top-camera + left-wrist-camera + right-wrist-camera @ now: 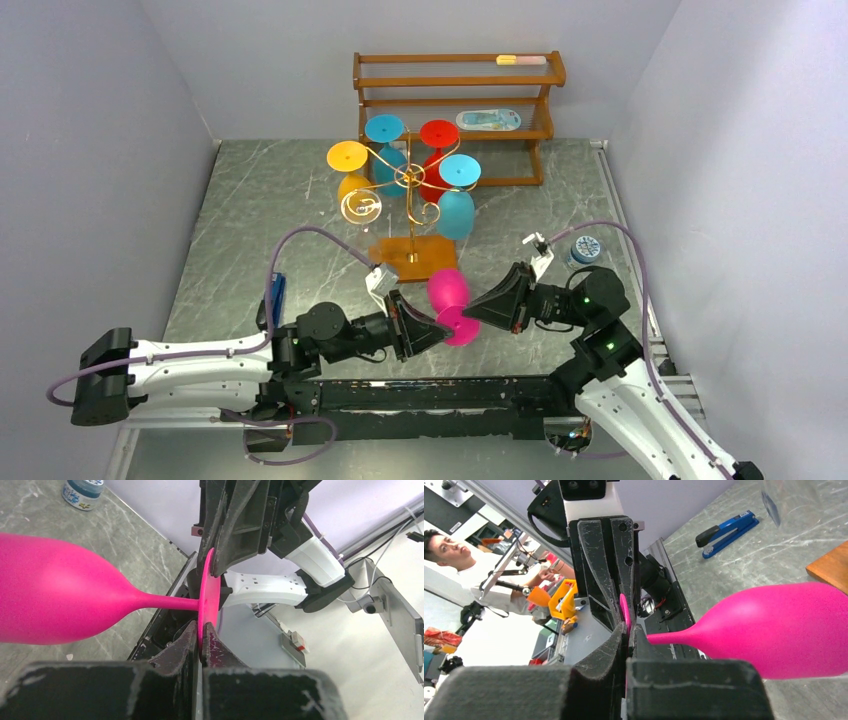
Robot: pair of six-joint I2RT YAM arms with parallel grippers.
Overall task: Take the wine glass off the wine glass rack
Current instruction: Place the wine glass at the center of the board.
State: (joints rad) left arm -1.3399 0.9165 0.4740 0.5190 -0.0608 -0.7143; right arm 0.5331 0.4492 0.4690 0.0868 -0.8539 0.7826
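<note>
We see the pink wine glass [447, 291] off the wine glass rack [414, 259], held upside down just in front of the rack's wooden base. Left gripper [201, 636] pinches one edge of its foot and right gripper [628, 632] pinches the opposite edge, both jaws narrow on it. Five other glasses [456, 212] hang on the rack.

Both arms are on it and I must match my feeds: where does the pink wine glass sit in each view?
Top external: pink wine glass low centre, between the left gripper and right gripper.
Left wrist: bowl fills the left side, stem running right.
Right wrist: bowl fills the right side, stem running left.
Shared landmark: its round foot, pinched by both grippers in every view.
</note>
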